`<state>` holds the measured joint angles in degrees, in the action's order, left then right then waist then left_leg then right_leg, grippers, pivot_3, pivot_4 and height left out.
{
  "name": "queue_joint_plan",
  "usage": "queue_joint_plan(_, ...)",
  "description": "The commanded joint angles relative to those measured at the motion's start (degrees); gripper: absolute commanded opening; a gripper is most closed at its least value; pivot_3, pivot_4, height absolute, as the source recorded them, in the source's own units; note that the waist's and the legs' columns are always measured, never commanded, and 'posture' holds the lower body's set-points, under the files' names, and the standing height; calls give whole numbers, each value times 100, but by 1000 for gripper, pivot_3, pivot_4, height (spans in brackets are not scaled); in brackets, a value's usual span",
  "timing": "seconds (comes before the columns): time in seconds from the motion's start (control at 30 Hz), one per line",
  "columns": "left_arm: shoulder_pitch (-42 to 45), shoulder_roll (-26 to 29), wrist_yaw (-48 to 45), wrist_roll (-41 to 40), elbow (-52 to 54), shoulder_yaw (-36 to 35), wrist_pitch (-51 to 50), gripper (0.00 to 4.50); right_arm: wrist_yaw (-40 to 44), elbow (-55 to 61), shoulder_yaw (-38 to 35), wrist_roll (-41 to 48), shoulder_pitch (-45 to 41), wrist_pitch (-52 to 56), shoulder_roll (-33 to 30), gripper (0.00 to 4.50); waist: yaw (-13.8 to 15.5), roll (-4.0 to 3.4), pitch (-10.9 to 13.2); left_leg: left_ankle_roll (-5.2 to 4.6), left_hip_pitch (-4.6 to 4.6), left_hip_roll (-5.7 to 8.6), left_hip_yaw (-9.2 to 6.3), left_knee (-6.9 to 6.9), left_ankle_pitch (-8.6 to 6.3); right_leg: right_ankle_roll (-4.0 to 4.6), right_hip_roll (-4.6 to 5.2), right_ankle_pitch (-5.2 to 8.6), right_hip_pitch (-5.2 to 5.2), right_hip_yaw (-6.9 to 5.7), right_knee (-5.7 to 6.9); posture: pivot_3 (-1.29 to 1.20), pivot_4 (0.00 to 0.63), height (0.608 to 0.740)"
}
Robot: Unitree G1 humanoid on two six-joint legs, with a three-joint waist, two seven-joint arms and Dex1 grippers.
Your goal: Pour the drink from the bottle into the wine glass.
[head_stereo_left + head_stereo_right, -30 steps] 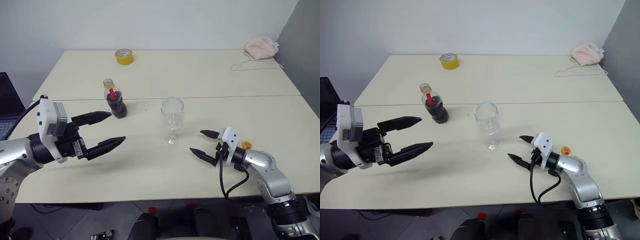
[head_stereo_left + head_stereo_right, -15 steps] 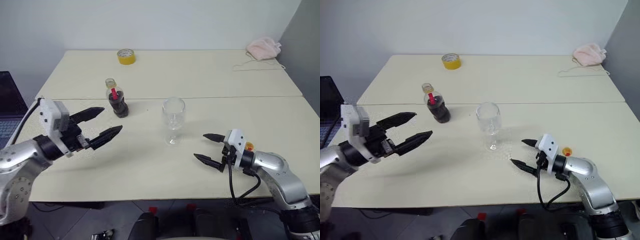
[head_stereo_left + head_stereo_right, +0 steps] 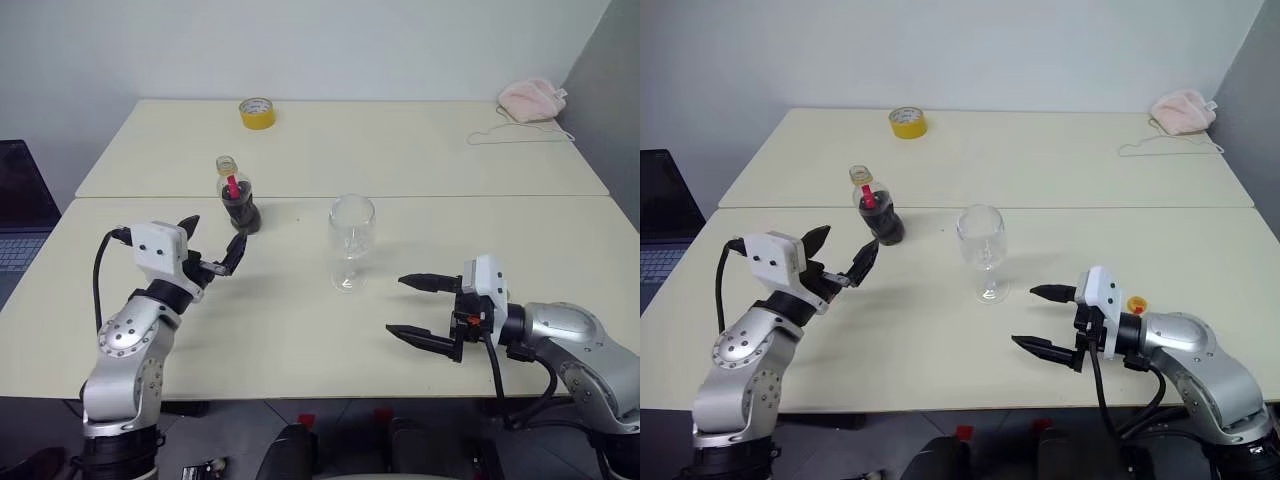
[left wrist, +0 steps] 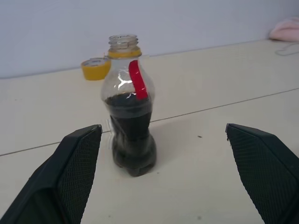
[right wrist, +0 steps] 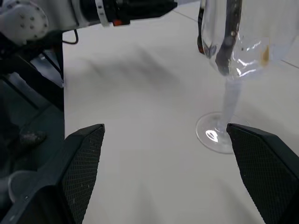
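The bottle stands upright on the table left of centre, clear with a red strip and a yellow ring at its neck. The dark drink fills its lower half. The wine glass stands upright and empty at mid-table, to the right of the bottle. My left gripper is open just short of the bottle and points at it, touching nothing; in the left wrist view the left gripper frames the bottle. My right gripper is open and empty, near the front edge, right of the glass.
A yellow tape roll lies at the far side of the table. A pink cloth with a thin cord sits at the far right corner. A laptop stands off the left edge. A small yellow-orange thing lies by my right wrist.
My left gripper has dropped lower and moved forward toward the bottle, turning to point at it. My right gripper has drawn back from the glass and risen a little. Both stay open.
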<state>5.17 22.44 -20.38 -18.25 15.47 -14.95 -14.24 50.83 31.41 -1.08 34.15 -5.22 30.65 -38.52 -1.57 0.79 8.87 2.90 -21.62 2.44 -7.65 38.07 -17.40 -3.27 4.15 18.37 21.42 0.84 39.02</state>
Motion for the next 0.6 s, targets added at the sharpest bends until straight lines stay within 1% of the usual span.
queue_joint_plan(0.03,77,-79,164,225,-144,-15,377,4500,-213,217,-438,234,-218,-12,-13,4470,0,0,0,0,1,-1,1,0,0,0,0,0,1,0,1,0,150,740)
queue_joint_plan(0.27,301,-232,356,562,-617,207,558,4500,-334,414,-824,678,-625,272,-266,4470,4,0,0,0,-1,0,-2,0,0,0,-1,0,0,-3,1,0,150,740)
queue_joint_plan(0.37,465,-281,419,642,-907,240,654,4500,-392,524,-895,886,-765,456,-367,4470,4,1,0,0,0,1,-1,1,0,0,-1,0,-1,-3,1,0,150,740)
queue_joint_plan(0.47,699,-330,557,768,-1282,253,700,4500,-443,726,-932,1283,-900,719,-489,4470,4,1,0,0,0,1,-2,1,0,0,0,0,-1,-4,1,0,150,740)
queue_joint_plan(0.6,965,-350,627,818,-1729,215,799,4500,-577,881,-908,1483,-1095,886,-583,4470,2,3,0,0,-1,1,-1,2,0,0,0,0,-1,-5,1,0,150,740)
